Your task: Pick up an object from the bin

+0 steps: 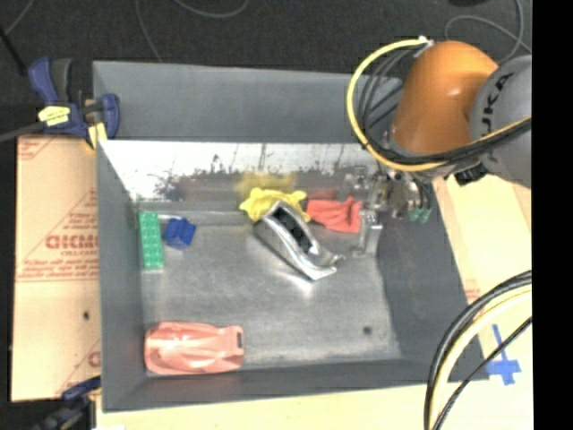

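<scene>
Red crumpled thing (329, 213), possibly cloth or a soft toy, lies at the back right of the grey metal bin (269, 106), close under the rear wall. The robot's gripper (369, 227) stands low in the bin just beside it, on its right.

In the overhead camera view, the gripper appears to touch or nearly touch the red crumpled thing's right edge. Whether it is spread, pressed together or pinching anything cannot be told, because the wrist and its orange cover (439, 97) crowd the spot. Nothing can be seen lifted off the bin floor.

Left of the red crumpled thing, touching it or nearly so, a silver-and-black stapler-like tool (295, 238) lies aslant in the middle of the bin, with a yellow thing (261, 200) behind its upper end. Well apart on the left, a green studded brick (149, 238) lies beside a small blue block (180, 232). A pink packet (192, 348) rests in the near left corner.

By the look of it, the pick is at its approach or grasping stage. The arm is down at a candidate, but a secure hold, the lift and the carry clear of the bin are all left to do.
</scene>
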Tool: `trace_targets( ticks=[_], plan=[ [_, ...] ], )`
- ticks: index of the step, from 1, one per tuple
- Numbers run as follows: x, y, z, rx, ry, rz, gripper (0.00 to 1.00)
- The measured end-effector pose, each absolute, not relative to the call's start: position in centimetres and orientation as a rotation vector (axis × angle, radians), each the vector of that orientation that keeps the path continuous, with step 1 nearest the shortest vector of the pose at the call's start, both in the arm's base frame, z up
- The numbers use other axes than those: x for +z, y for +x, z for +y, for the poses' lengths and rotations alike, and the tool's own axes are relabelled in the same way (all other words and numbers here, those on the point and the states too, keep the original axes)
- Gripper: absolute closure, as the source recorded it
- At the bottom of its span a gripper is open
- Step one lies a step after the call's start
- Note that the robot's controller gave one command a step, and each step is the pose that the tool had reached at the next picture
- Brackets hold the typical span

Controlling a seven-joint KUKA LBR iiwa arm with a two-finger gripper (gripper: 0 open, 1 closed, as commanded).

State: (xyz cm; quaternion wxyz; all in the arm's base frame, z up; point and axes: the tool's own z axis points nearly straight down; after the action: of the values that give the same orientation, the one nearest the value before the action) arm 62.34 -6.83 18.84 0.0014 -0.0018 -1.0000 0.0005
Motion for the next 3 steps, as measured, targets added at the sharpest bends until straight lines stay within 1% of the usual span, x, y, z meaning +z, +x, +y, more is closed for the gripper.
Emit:
trace_targets(
  ticks=[1, 2, 3],
  plan=[
    [19.4, 62.5, -6.8, 0.003, -0.004, -3.147, 0.0],
    [14.0, 63.7, -9.1, 0.0, -0.196, -3.142, 0.0],
    [13.3, 64.5, -11.4, 0.003, -0.141, -3.143, 0.0]
  ],
)
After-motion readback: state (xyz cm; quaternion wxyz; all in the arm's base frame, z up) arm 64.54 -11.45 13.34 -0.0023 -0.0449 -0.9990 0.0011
